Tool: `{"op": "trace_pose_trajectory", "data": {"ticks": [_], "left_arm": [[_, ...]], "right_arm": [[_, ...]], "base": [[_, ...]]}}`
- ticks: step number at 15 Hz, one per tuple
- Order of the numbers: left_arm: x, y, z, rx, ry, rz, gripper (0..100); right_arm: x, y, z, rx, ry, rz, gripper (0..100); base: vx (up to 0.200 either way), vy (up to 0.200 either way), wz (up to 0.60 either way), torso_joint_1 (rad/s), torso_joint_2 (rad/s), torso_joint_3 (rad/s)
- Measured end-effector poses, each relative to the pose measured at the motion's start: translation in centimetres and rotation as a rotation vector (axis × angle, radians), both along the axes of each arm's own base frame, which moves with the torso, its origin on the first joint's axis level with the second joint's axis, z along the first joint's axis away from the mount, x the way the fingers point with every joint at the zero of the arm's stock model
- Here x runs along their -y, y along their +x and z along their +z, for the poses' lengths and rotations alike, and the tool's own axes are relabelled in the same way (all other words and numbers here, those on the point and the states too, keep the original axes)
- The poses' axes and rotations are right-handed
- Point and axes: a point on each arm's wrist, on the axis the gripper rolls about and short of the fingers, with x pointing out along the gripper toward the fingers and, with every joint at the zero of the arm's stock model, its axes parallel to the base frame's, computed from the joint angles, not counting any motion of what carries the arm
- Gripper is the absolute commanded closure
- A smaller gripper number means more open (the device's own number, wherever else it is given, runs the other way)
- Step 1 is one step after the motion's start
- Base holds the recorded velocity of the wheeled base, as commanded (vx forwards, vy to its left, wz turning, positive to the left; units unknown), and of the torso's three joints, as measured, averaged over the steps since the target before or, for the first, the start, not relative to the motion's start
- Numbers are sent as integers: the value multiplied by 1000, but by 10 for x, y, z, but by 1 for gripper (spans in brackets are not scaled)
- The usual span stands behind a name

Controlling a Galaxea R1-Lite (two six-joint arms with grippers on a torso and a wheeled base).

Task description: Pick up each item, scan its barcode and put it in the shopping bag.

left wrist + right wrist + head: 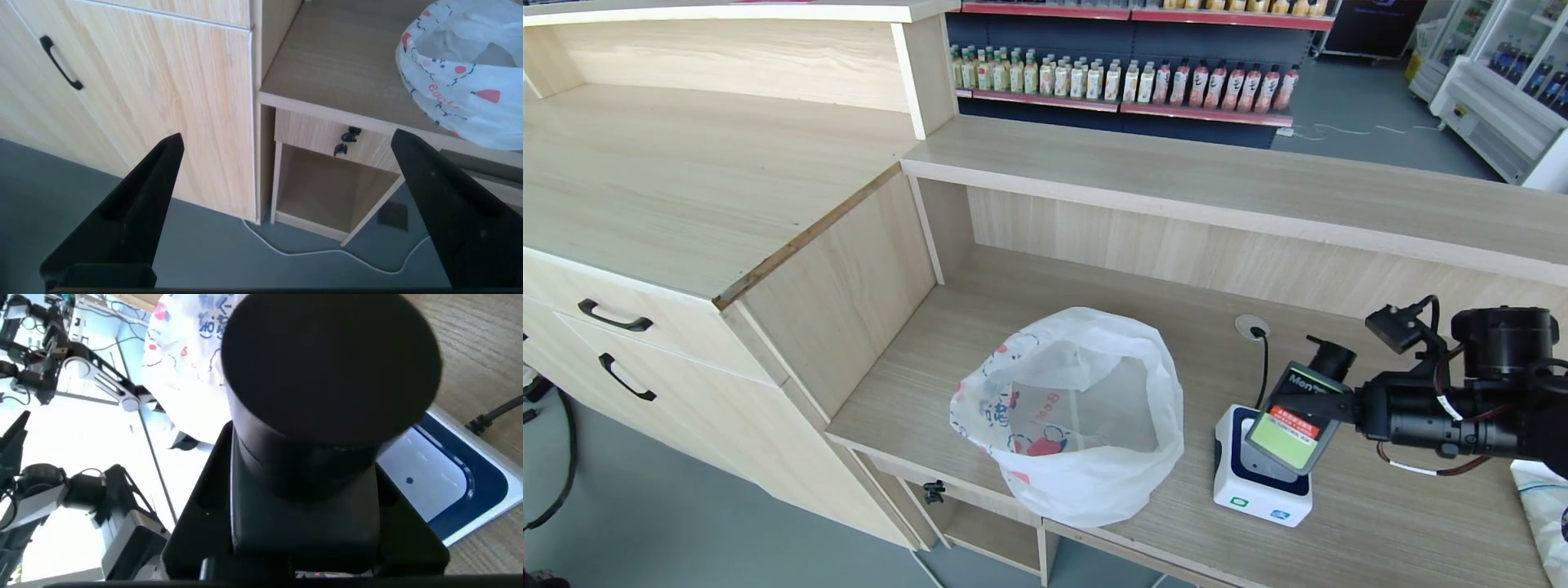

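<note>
A dark bottle (1294, 429) with a black cap and a green and red label is held tilted just above the white and blue barcode scanner (1262, 482) on the counter. My right gripper (1343, 404) is shut on it from the right side. In the right wrist view the bottle's black cap (327, 376) sits close to the camera, with the scanner (445, 486) beneath and the bag (192, 343) beyond. The white printed shopping bag (1078, 408) stands open left of the scanner. My left gripper (286, 139) hangs open and empty in front of the counter, near the bag (466, 65).
A black cable runs from the scanner to a grommet (1251, 327) in the counter. A white package (1543, 510) lies at the counter's right edge. A raised shelf (1217, 175) runs behind; a tall cabinet with drawer handles (614, 317) stands left.
</note>
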Motion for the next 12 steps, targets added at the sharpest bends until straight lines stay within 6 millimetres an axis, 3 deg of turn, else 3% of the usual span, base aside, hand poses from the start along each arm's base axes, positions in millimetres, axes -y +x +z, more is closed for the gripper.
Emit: {"op": "trace_pose_trajectory", "data": {"ticks": [12], "left_arm": [[0, 0, 0, 0, 0, 0, 0]], "right_arm": [[-1, 18, -9, 65, -41, 35, 100]], "base": [[0, 0, 0, 0, 0, 0]]}}
